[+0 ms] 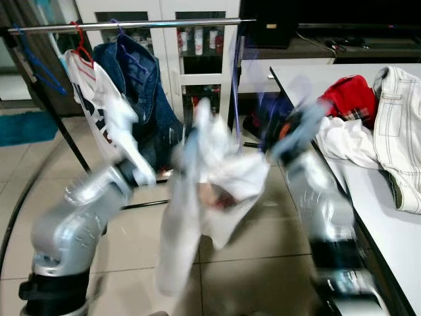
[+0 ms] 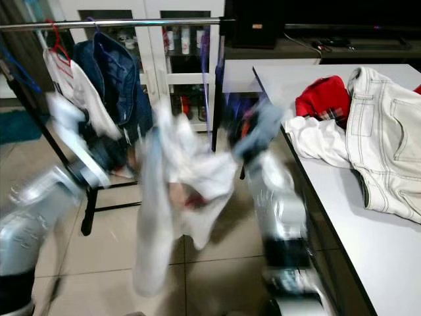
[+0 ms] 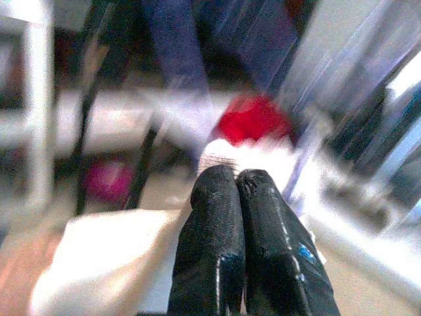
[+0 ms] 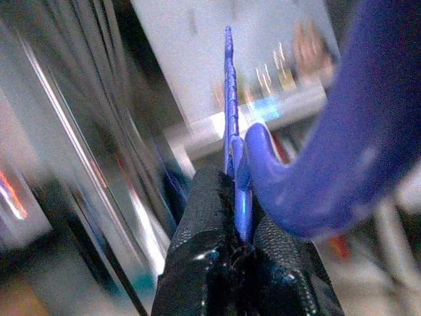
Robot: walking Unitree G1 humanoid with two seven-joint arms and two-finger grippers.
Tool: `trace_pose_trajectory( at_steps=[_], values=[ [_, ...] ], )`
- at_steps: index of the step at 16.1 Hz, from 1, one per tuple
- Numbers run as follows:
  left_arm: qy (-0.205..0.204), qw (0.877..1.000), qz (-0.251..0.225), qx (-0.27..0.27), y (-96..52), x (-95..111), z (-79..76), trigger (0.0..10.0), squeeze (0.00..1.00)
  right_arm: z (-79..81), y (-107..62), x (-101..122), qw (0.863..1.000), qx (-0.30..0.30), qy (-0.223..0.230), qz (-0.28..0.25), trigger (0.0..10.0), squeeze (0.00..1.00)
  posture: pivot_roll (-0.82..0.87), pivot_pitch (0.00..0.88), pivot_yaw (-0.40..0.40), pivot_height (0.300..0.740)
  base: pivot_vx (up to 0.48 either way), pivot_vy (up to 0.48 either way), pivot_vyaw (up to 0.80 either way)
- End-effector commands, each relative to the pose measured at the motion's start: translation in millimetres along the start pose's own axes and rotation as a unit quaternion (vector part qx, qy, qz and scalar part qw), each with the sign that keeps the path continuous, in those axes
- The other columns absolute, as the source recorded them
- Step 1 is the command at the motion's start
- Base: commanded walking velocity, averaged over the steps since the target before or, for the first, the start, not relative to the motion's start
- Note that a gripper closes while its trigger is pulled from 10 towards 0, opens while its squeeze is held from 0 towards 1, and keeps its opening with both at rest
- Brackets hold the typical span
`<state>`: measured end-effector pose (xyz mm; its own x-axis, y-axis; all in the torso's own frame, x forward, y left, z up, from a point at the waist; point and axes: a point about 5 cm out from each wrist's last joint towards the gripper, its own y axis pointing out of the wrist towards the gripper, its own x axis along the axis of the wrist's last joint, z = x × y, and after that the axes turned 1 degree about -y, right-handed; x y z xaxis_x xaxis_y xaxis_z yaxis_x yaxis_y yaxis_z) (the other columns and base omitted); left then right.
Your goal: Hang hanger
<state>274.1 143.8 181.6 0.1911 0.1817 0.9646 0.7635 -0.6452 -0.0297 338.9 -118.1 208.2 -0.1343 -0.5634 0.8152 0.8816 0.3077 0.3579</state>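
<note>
— Blur everywhere in the head views. What can you make out?

— Both silver arms are raised in front of the robot, with a white garment [image 1: 210, 178] hanging between them over the tiled floor [image 1: 263, 263]. It droops well below the arms, and its shape is too smeared to say what kind of clothing it is.

— And the hanger?

— Blue hanger [image 4: 276, 151], best seen in the right wrist view. The right gripper [image 4: 242, 191] has its two black fingers pinched on the hanger's thin ribbed edge, with the thick curved blue part sweeping out beside them.

— The other side?

— The left gripper [image 3: 235, 181] has its fingers pressed together, tip against tip. White cloth lies just beyond the tips, but I cannot tell whether any of it is caught between them.

— Where does the rail stand?

— A silver clothes rail [image 1: 131, 25] runs across the top of the scene, above and behind the arms. On its left part hang a white top [image 1: 108, 112] on a red hanger [image 1: 81, 41] and a denim jacket [image 1: 141, 85]. The blue hanger is down at gripper height, well below the rail.

— Anything to the right?

— A white table [image 2: 368, 243] with a red garment [image 2: 323, 97], a white one just beside it, and a pale stitched jacket [image 2: 388, 145] spread out. Behind the rail stands a white cabinet [image 1: 191, 66] with bottles on its shelves
</note>
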Motion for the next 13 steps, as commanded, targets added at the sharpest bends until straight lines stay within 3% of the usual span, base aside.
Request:
trace_pose_trajectory(
  at_steps=[1,3,4,6,7,8,9,10,12,13],
  values=[
    [0.018,0.997,0.059,0.040,-0.3,-18.4,9.4,0.0,0.00,6.1,5.6,26.1,0.995,0.023,0.065,-0.071,0.0,0.00,-0.07,0.000,0.026,0.740,0.000,0.000,0.00],
    [0.045,0.986,0.156,0.029,-1.9,-50.6,7.9,0.0,0.00,16.3,13.0,44.9,0.977,0.065,0.158,-0.130,0.0,0.00,-0.07,0.000,0.030,0.740,0.000,0.000,0.00],
    [0.040,0.986,0.164,0.011,-1.1,-54.7,2.3,0.0,0.00,17.4,13.8,47.2,0.973,0.072,0.168,-0.138,0.0,0.00,-0.08,0.000,0.034,0.740,0.000,0.000,0.00],
    [0.022,0.988,0.151,-0.006,-0.3,-54.4,-5.7,0.0,0.00,11.1,14.5,42.4,0.986,0.051,0.116,-0.108,0.0,0.00,-0.08,0.000,0.037,0.740,0.000,0.000,0.00],
    [0.027,0.989,0.143,-0.011,-2.5,-51.8,-6.4,0.0,0.00,1.8,13.6,33.1,0.996,0.010,0.053,-0.069,0.0,0.00,-0.08,0.000,0.036,0.740,0.000,0.000,0.00],
    [0.001,0.997,0.065,-0.044,-0.5,-30.6,-17.7,0.0,0.00,-13.5,7.0,17.9,0.995,-0.035,-0.093,-0.014,0.0,0.00,-0.07,0.000,0.029,0.740,0.000,0.000,0.00],
    [-0.057,0.991,-0.073,-0.095,-0.4,10.2,-33.4,0.0,0.00,-20.8,-3.0,7.0,0.987,-0.043,-0.156,0.009,0.0,0.00,-0.07,0.000,0.025,0.740,0.000,0.000,0.00],
    [-0.079,0.984,-0.122,-0.104,-1.5,27.7,-35.5,0.0,0.00,-21.5,-6.0,4.3,0.989,-0.052,-0.141,0.008,0.0,0.00,-0.06,0.000,0.020,0.740,0.000,0.000,0.00],
    [-0.087,0.975,-0.177,-0.101,-0.7,52.8,-32.9,0.0,0.00,-16.2,-9.2,-5.5,0.980,-0.016,-0.198,0.018,0.0,0.00,-0.06,0.000,0.020,0.740,0.000,0.000,0.00],
    [-0.087,0.973,-0.189,-0.099,0.1,58.8,-31.8,0.0,0.00,-14.9,-9.3,-8.8,0.978,-0.010,-0.205,0.021,0.0,0.00,-0.06,0.000,0.021,0.740,0.000,0.000,0.00]
  ],
)
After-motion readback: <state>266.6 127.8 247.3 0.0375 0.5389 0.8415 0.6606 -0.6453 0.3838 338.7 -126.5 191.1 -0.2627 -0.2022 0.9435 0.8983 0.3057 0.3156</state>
